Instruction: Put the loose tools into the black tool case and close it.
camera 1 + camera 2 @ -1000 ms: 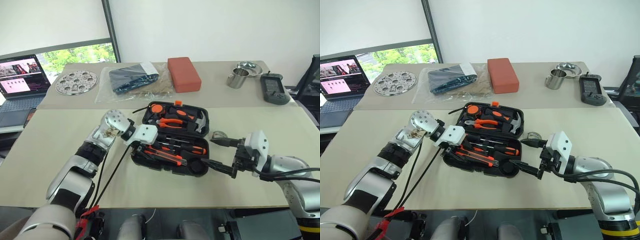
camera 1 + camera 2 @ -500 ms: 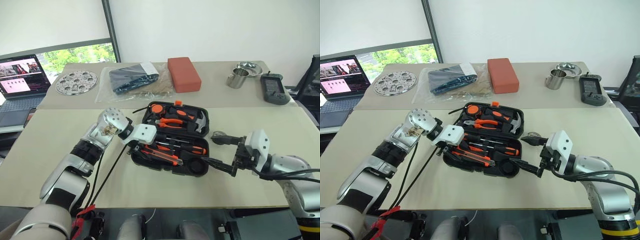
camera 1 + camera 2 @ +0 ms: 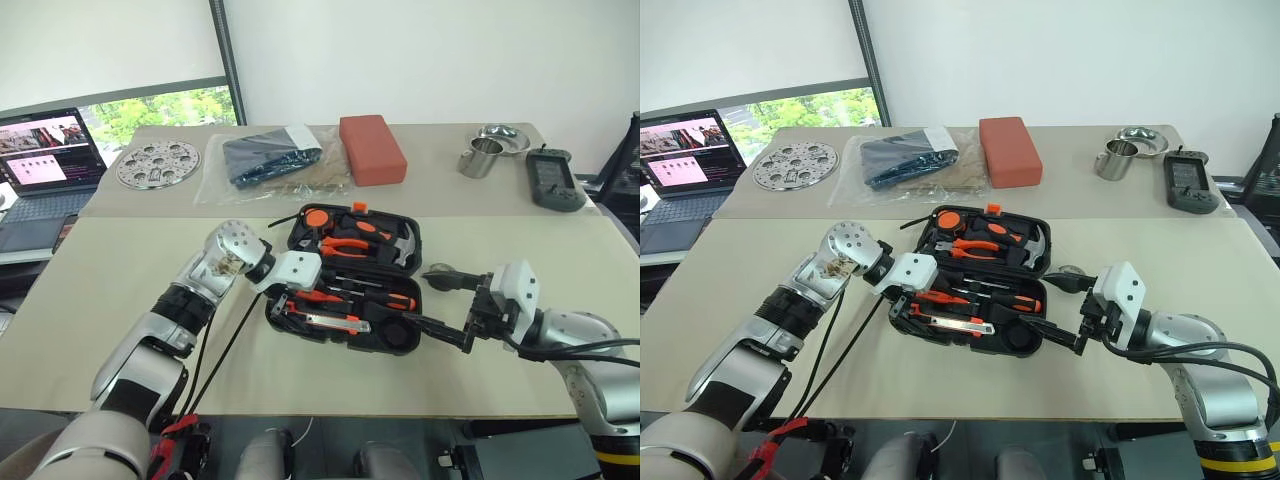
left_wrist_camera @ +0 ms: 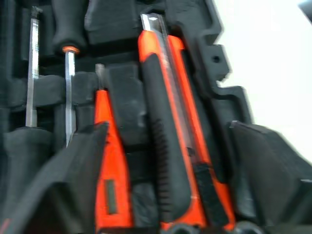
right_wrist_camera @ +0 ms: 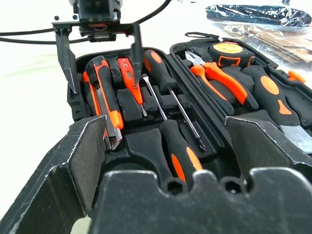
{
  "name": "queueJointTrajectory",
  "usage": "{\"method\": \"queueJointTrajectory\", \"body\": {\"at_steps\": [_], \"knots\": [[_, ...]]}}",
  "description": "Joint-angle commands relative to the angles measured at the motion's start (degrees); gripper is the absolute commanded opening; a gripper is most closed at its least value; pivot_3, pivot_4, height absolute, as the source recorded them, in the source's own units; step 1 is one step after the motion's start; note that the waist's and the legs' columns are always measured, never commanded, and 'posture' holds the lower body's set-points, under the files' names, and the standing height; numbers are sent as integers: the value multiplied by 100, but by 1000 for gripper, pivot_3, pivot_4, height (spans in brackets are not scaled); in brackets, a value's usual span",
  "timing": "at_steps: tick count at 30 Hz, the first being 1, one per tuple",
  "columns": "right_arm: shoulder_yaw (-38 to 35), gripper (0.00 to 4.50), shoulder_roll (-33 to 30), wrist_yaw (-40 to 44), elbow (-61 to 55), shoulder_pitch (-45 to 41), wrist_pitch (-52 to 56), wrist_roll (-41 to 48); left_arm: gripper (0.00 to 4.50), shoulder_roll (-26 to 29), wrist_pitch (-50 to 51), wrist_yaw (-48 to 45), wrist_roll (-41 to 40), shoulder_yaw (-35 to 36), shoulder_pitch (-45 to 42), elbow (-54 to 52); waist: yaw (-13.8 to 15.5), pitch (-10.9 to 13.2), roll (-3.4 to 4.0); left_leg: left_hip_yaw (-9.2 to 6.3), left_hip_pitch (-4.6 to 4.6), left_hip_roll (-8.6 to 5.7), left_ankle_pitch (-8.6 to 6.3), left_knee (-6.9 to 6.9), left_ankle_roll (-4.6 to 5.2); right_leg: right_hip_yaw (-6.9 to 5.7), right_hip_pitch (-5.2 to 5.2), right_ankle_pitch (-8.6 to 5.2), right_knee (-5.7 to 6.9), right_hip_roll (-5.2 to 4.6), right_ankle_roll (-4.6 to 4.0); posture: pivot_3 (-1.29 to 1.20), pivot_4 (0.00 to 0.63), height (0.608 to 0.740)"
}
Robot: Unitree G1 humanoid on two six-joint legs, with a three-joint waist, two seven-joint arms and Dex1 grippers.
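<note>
Left gripper (image 5: 100, 46) is spread wide and holding nothing. It hangs right over the left end of the black tool case (image 3: 345, 275), one finger on either side of the orange-black utility knife (image 4: 170, 131), not pinching it as far as I can tell. The knife lies in the front slot of the near tray, long axis running along the case's front edge, so it sits straight below that gripper and lengthwise between its fingers.

Right gripper (image 3: 440, 305) is also released and empty, hovering level just off the case's right end and pointing back at it. The small grey tape roll (image 3: 437, 270) still sits on the desk just beside the case's right end, right by the upper finger. So the right arm is clearly the nearer one for that, and I'd guess that's the next pickup before the lid comes down.

The slim all-orange screwdriver (image 4: 109, 165) is next to the knife, the two orange-and-black-handled screwdrivers (image 5: 173, 114) behind it.

The left wrist view shows the knife seated in its groove. The right wrist view is the one showing both left fingers apart above the tray. The head views give the tape roll.
</note>
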Motion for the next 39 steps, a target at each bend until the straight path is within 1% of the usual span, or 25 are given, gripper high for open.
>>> {"method": "queueJointTrajectory", "body": {"at_steps": [1, 4, 7, 9, 11, 12, 13, 16, 19, 22, 23, 27, 31, 39], "knots": [[-160, 4500, -11, -12, -189, 9, -124, 50, 4482, -98, -212, 162, 91, 3, -33, 170, 1, 0, 0, 0, 0, 1, 0, 0, 0, 0, 0, 0, 0, 1, 0, 0, 150, 740], [-156, 4500, -13, -14, -196, 16, -122, 51, 4482, -201, -230, 247, -61, 183, -89, 158, 3, 0, 0, 0, 1, 1, 1, 4, 0, 0, 1, 0, 3, 0, 0, 0, 150, 740], [-130, 4500, -9, -14, -188, -10, -114, 47, 4482, -368, -97, 293, -544, 583, -174, -80, 4, 0, 1, -1, -1, 1, 1, 5, 0, -1, 1, 0, 5, 0, 0, 0, 150, 740], [-116, 4500, -4, -6, -167, -35, -117, 47, 4482, -446, 319, 206, -991, 867, -185, -348, 5, 0, 1, -2, -6, 3, 1, 6, 0, -2, -1, 0, 4, -1, 0, 0, 150, 740], [-99, 4500, 4, 1, -148, -57, -121, 45, 4482, -401, 587, 83, -1210, 992, -157, -484, 4, -1, 3, -2, -7, 2, 1, 6, 0, -2, -1, 0, 3, 0, 0, 0, 150, 740], [-81, 4500, 11, 1, -138, -75, -120, 41, 3954, -316, 605, 29, -1187, 984, -139, -457, 4, -2, 3, -1, -6, 2, 1, 6, 0, -2, -1, 0, 4, 0, 0, 0, 150, 740], [-68, 4500, 15, 9, -126, -88, -124, 37, 3774, -220, 547, -35, -1107, 929, -109, -409, -3, -2, 3, -1, -4, 0, 1, 6, -1, -2, -1, 0, 4, 0, 0, 0, 150, 740], [-17, 4500, 33, 20, -93, -148, -124, 24, 2655, -20, 221, -195, -885, 745, 24, -219, -60, -2, 3, 0, 2, 2, 3, 5, -3, -1, -1, 0, 7, 8, 0, 0, 150, 740], [9, 4500, 43, 30, -89, -178, -120, 25, 1483, 2, 20, -221, -780, 632, 144, -103, -50, -2, 5, 0, 5, 3, 3, 4, -5, 0, 0, 0, 9, 10, 0, 0, 150, 740], [-7, 4500, 29, 47, -87, -160, -130, 35, 456, 25, -110, -278, -685, 512, 228, -61, -34, -2, 5, 0, 0, 3, 3, 7, -4, 0, 0, 0, 6, 6, 0, 0, 150, 740], [-15, 4500, 24, 52, -93, -152, -125, 44, 30, 25, -120, -293, -678, 488, 255, -61, -18, -2, 4, 0, -2, 2, 3, 6, -4, 0, 0, 0, 6, 3, 0, 0, 150, 740], [-42, 4500, 5, 93, -146, -108, -82, 104, 30, -9, -211, -308, -679, 432, 352, -32, -1, -3, 5, 0, -2, 2, 3, 7, -4, 0, 0, 0, 5, 2, 0, 0, 150, 740], [-67, 4500, -62, 320, -241, -27, -9, 287, 30, -31, -315, -318, -664, 363, 412, 59, -1, -3, 5, 0, -2, 1, 3, 6, -4, 0, 0, 0, 6, 3, 0, 0, 150, 740], [-105, 4500, -184, 603, -278, 44, -60, 385, 30, -151, -641, -217, -497, 300, 281, 644, -6, -2, 5, -1, 0, 1, 3, 7, -3, 0, 1, 0, 7, 5, 0, 0, 150, 740]]}}
